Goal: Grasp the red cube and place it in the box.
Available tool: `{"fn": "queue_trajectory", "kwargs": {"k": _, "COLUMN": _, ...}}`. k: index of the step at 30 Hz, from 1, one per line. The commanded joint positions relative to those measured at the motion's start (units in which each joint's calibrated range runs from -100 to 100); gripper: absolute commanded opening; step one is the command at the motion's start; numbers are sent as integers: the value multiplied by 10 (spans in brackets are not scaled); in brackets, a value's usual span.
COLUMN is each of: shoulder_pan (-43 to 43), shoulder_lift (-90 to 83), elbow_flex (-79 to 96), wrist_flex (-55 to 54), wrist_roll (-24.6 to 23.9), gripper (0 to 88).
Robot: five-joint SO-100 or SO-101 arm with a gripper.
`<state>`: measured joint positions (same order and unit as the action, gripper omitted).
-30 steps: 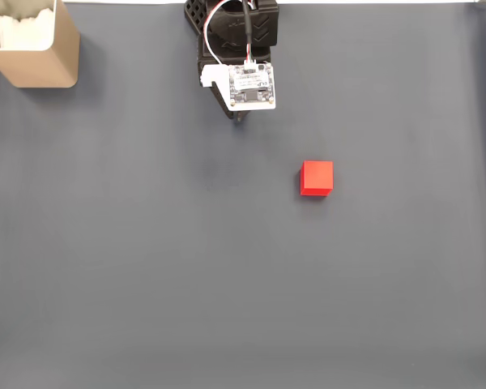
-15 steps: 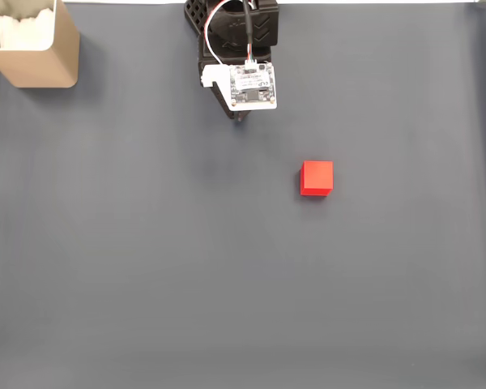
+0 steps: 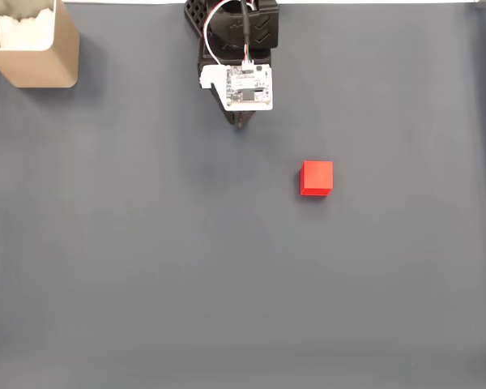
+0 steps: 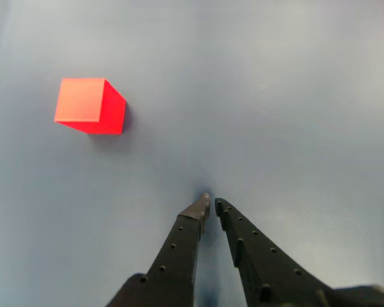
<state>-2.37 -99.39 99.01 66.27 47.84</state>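
Note:
The red cube (image 3: 317,177) rests on the dark grey mat right of centre in the fixed view; in the wrist view the red cube (image 4: 89,105) lies up and to the left. The tan box (image 3: 32,42) with white material inside stands at the top left corner of the fixed view. My gripper (image 4: 211,204) is shut, its black fingers nearly touching with nothing between them, well apart from the cube. In the fixed view the arm (image 3: 236,57) sits at the top centre under a white circuit board, and the gripper (image 3: 240,121) tip pokes out just below it.
The grey mat (image 3: 186,267) covers the whole table. A pale strip of table edge (image 3: 348,2) runs along the top of the fixed view.
The arm's white board has shifted slightly to the left in the fixed view. The cube and box have not moved.

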Motion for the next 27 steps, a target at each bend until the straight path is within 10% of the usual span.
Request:
{"fn": "queue_trajectory", "kwargs": {"k": 1, "shoulder_pan": 2, "shoulder_lift": -5, "elbow_flex": 2, "wrist_flex": -34, "wrist_roll": -1, "gripper": 0}}
{"fn": "queue_trajectory", "kwargs": {"k": 27, "shoulder_pan": -67, "shoulder_lift": 249, "elbow_flex": -324, "wrist_flex": -18, "wrist_roll": -31, "gripper": 12}}
